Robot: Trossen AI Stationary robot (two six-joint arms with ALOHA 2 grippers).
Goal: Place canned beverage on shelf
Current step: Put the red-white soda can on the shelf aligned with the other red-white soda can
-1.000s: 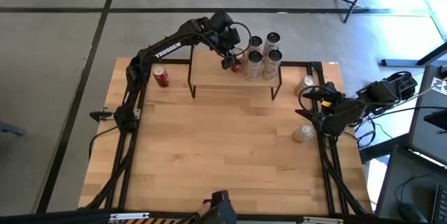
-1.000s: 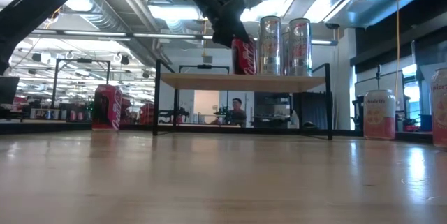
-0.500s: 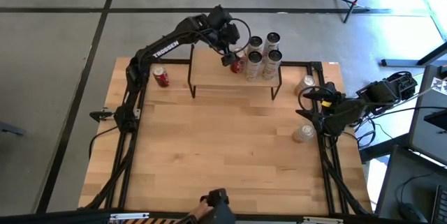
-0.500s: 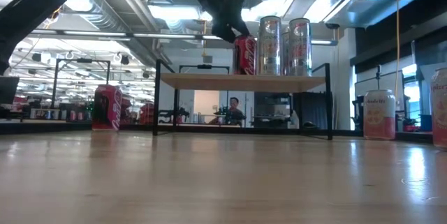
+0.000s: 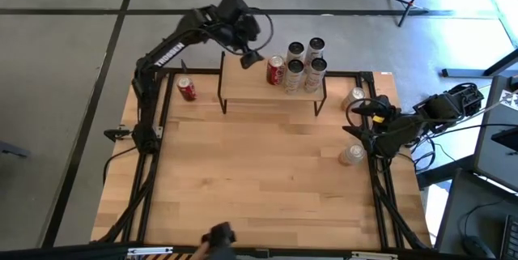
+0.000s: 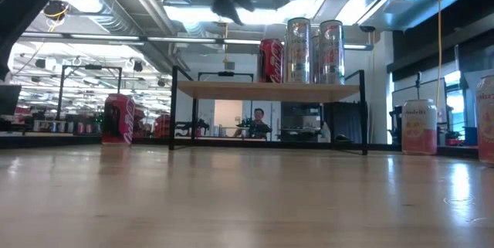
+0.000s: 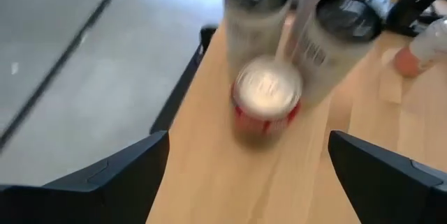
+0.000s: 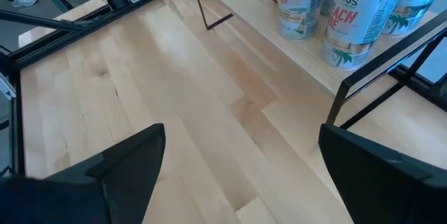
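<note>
The light-wood surface [image 5: 259, 179] carries the shelf [image 5: 243, 88] at its far edge, and on that shelf the red can [image 5: 276, 70] stands upright, touching or just beside the tall silver cans [image 5: 305, 64]. The left pincer [image 5: 248, 56] hangs released, jaws spread and empty, above the shelf's bare end, apart from the red can. The likely risk is that a low sweep sideways could clip the red can and topple it into the silver cans. The right pincer [image 8: 234, 175] waits open off the shelf, by the surface's edge.
</note>
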